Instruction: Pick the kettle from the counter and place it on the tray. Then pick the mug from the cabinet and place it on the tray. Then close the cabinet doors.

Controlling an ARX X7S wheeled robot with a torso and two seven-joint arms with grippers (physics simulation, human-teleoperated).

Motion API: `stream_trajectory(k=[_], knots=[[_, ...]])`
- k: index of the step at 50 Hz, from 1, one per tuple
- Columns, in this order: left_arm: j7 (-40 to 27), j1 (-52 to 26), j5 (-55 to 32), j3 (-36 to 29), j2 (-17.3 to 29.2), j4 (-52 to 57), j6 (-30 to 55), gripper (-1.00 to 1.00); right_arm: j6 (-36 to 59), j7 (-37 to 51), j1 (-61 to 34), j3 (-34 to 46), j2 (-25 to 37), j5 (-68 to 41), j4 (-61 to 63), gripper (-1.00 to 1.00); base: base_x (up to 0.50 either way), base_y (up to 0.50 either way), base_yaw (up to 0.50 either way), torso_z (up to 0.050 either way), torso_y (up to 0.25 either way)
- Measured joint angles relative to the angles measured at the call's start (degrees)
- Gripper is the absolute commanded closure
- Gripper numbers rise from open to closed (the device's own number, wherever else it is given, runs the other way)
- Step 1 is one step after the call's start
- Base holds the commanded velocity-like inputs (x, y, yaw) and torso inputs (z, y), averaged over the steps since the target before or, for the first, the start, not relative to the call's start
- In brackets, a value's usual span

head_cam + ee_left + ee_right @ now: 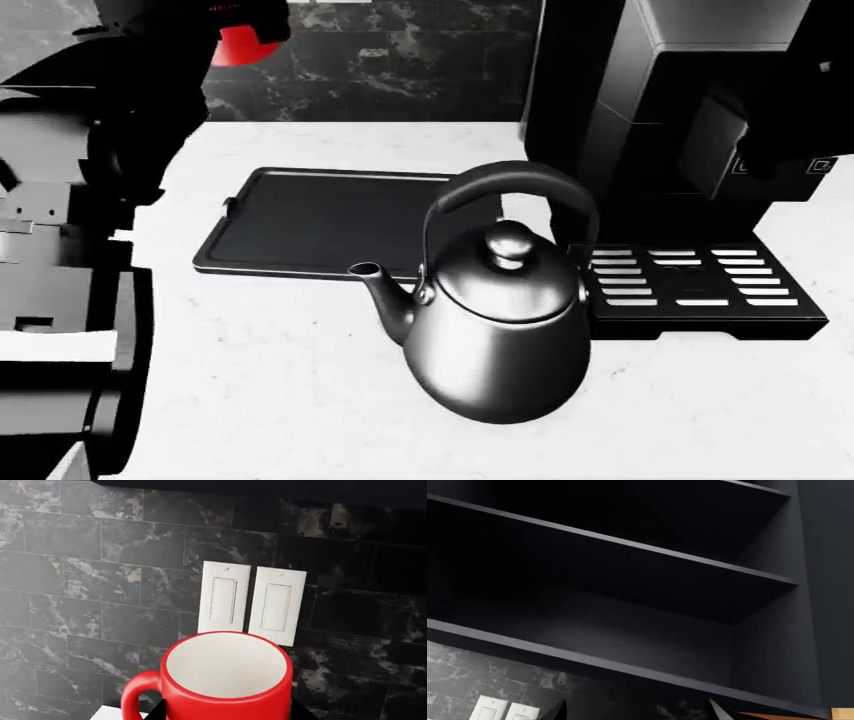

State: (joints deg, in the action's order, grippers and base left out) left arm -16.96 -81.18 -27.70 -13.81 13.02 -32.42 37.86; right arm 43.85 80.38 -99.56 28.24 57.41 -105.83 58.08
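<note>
Clearly, the left wrist view shows the red mug (225, 680) sitting between the two dark finger tips of the left gripper (227, 715), its white inside facing the camera and its loop handle to one side; the jaws seem to hold it. Behind it are two white wall switches (252, 601) on dark marble tiles. In the head view the mug (247, 42) is high above the counter (294, 380), over the far left corner of the tray (320, 222). The kettle (491, 320) stands on the counter, clear of the tray's near rim, beside the coffee machine (667, 140). The right gripper (637, 711) faces dark cabinet shelves (627, 580) with its tips apart and holds nothing.
</note>
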Motion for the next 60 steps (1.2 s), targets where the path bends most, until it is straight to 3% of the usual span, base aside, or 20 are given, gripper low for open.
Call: stream_trajectory(k=[10, 27, 60], knots=[[1.8, -2.4, 3.8, -2.7, -4.1, -15.1, -8.1, 1.00, -0.2, -0.7, 1.9, -0.5, -0.1, 1.2, 0.1, -1.00, 0.08, 0.00, 0.00, 0.000, 0.000], [3.2, -2.4, 6.2, -4.8, -7.3, -28.3, -14.5, 1.00, -0.8, -2.0, 5.6, -1.7, 0.4, 3.3, 0.8, -1.00, 0.08, 0.00, 0.00, 0.001, 0.001], [2.8, -1.5, 7.6, -4.5, -9.3, -41.8, -13.3, 1.00, 1.4, -2.9, 12.3, -7.0, -1.1, 5.0, 1.7, -1.00, 0.00, 0.00, 0.00, 0.000, 0.000]])
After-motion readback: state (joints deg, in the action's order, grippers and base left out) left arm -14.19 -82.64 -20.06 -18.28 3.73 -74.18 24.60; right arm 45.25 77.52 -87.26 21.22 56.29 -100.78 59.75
